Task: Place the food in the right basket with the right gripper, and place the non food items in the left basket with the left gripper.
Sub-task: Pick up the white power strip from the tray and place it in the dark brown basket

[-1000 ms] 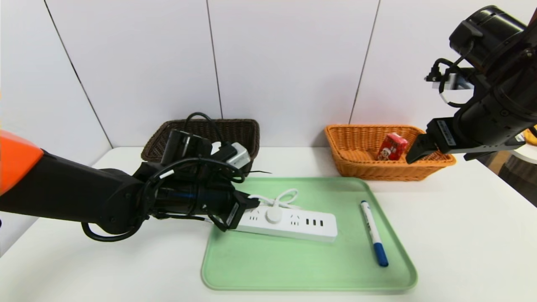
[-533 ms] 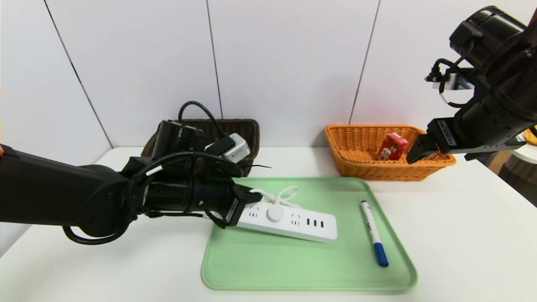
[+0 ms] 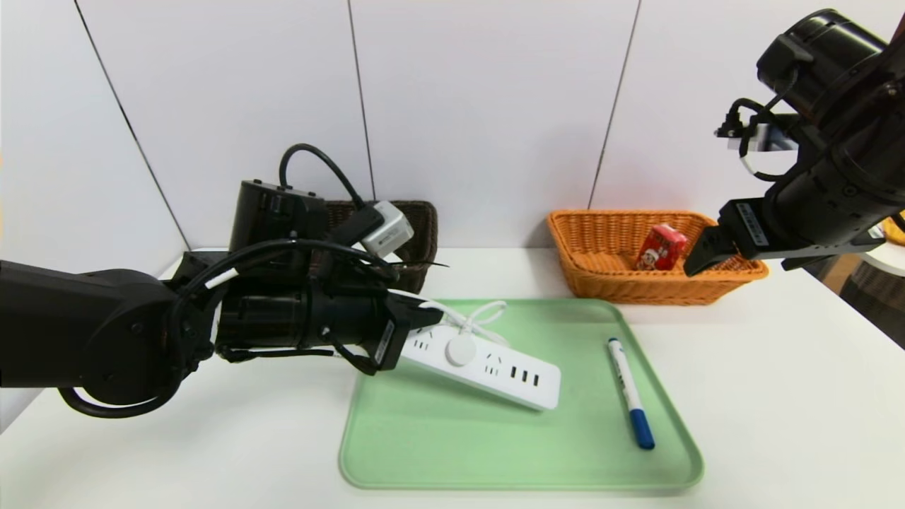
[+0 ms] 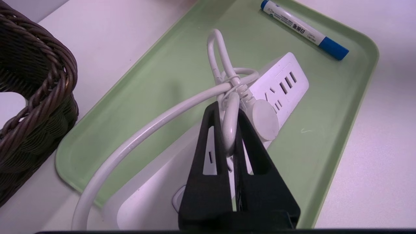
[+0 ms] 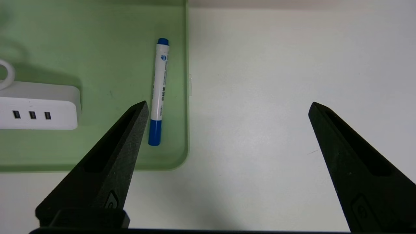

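My left gripper [image 4: 227,130] clamped on cord loop of power strip [image 3: 488,364], far end tilted down on green tray [image 3: 438,452]. Lift slowly, avoid swing, carry toward dark basket [image 3: 417,226] at 11 o'clock. Right gripper [image 5: 227,136] spread wide, idle.

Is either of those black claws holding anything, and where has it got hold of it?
The left gripper pinches the power strip by a loop of its white cord. The right gripper is open and holds nothing.
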You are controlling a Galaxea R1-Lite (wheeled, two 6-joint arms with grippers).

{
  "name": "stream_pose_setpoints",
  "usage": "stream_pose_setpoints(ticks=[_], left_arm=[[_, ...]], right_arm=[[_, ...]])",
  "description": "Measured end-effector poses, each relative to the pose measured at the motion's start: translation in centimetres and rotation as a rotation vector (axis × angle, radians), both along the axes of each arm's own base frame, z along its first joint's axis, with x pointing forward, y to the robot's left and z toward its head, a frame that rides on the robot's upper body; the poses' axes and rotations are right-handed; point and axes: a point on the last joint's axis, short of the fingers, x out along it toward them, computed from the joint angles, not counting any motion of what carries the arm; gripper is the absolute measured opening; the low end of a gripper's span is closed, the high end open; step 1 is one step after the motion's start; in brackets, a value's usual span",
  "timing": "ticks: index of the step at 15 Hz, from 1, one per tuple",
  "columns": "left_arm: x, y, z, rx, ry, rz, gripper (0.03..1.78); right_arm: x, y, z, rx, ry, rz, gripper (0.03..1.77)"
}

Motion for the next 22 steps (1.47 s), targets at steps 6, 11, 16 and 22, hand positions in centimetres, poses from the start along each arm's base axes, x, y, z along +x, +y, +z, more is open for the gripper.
stream_pose_setpoints(ticks=[6,11,16,22], left_arm=[[-1.1,0.1,2.4,-0.061,-0.027,0.042,0.11],[-1.5,0.6,5.3,-0.125,-0.063,0.147,0.11],[-1.9,2.1,9.0,-0.154,-0.148,0.295,0.11],[0.2,7.0,11.9,-0.153,-0.180,0.480,0.11]], right_arm=[[-0.2,0.0,-0.1,0.000,0.010,-0.002,1.70],[-0.4,0.0,-0.1,-0.001,0.010,0.001,1.70],[-0.7,-0.1,-0.1,-0.004,0.013,0.003,1.70],[-1.6,-0.5,0.6,0.003,-0.012,-0.007,1.70]])
